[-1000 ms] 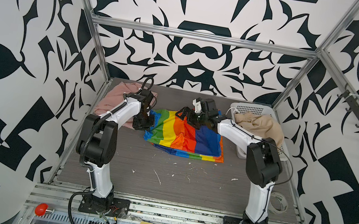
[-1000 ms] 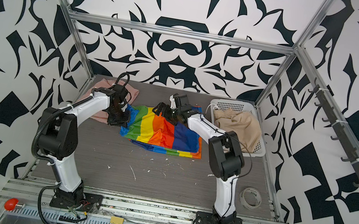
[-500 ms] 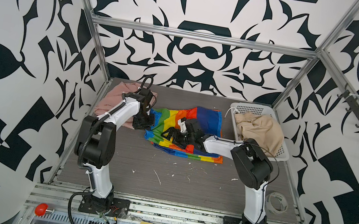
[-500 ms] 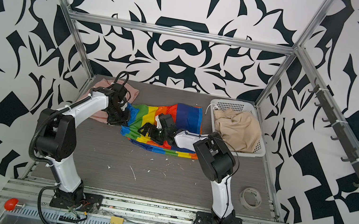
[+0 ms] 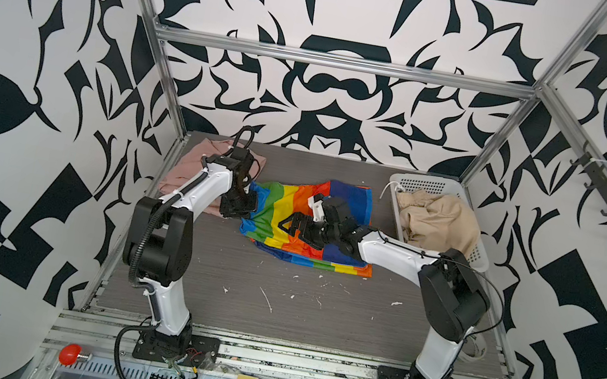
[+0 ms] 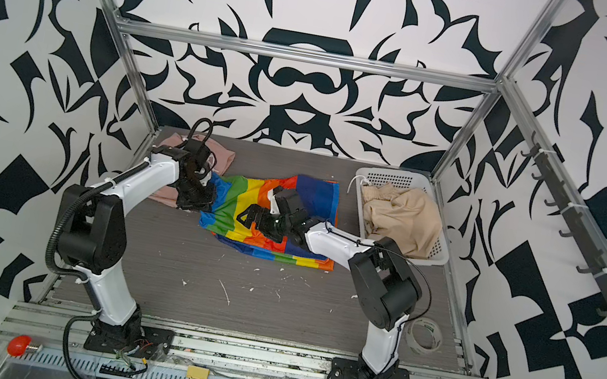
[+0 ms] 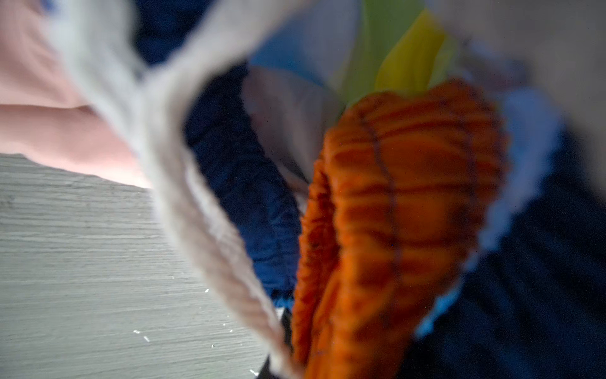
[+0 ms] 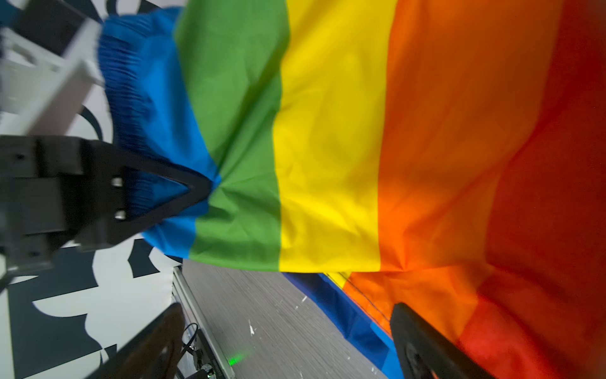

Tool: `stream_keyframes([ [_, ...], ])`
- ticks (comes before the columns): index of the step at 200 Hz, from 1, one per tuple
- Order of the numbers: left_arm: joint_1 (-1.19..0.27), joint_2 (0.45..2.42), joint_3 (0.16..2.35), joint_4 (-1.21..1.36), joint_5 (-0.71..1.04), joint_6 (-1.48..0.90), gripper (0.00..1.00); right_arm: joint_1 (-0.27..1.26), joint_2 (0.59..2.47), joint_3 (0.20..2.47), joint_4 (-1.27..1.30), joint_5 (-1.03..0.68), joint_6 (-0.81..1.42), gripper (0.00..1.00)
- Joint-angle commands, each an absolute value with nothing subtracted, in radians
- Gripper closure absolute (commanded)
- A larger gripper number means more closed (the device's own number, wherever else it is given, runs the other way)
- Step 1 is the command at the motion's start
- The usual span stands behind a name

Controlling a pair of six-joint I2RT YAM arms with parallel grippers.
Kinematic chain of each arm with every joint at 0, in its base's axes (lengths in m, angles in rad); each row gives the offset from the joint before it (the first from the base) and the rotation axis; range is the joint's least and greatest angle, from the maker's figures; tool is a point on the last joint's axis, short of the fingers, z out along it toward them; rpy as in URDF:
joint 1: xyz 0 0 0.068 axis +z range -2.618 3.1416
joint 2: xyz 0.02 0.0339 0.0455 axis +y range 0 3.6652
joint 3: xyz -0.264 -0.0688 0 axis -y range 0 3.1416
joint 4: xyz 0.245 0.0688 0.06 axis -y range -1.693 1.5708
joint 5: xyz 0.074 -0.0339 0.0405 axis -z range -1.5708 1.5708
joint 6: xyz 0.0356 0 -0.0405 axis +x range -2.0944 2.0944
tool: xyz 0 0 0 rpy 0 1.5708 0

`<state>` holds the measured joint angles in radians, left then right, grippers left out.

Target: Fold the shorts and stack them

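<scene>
Grey tabletop [image 5: 272,311]: bare stretch in front of both sets of fingers, probably kept free as folding room.
Rainbow shorts [image 5: 273,206]: lying mostly flat, running from the left fingers across to under the right ones, so it looks like the pair being folded.
Pink shorts [image 5: 191,156]: just behind the left fingers, parked out of the way. Maybe the start of the stack?
Basket [image 5: 427,185]: well outside the right fingers.
Beige shorts [image 5: 435,222]: heaped in the basket, not yet folded.
Left gripper [image 5: 246,206]: clamped on the orange gathered waist, likely pinning that end so the cloth stays taut.
Right gripper [image 5: 295,227]: jaws spread wide and holding nothing, low over the orange stripes. Can't tell if it touches.
Drawstring [image 7: 203,229]: loops right by the left fingers, so it could snag.
</scene>
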<state>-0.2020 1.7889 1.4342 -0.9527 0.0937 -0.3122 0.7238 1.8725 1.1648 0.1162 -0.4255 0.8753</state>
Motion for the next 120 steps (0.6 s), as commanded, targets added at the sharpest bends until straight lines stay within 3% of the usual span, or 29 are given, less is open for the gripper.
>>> stream_keyframes([
  [1,-0.197,1.768,1.473,-1.001,0.086,-0.295,1.00,0.755,1.930,1.150,0.135,-0.414,0.880,0.00],
  [34,-0.198,1.763,1.481,-1.025,0.058,-0.273,1.00,0.768,1.983,1.148,0.160,-0.421,0.900,0.00],
  [69,-0.196,1.768,1.500,-1.055,0.046,-0.250,1.00,0.762,1.921,1.206,0.107,-0.424,0.880,0.00],
  [120,-0.197,1.772,1.493,-1.048,0.054,-0.244,1.00,0.618,1.972,1.430,0.054,-0.398,0.895,0.00],
])
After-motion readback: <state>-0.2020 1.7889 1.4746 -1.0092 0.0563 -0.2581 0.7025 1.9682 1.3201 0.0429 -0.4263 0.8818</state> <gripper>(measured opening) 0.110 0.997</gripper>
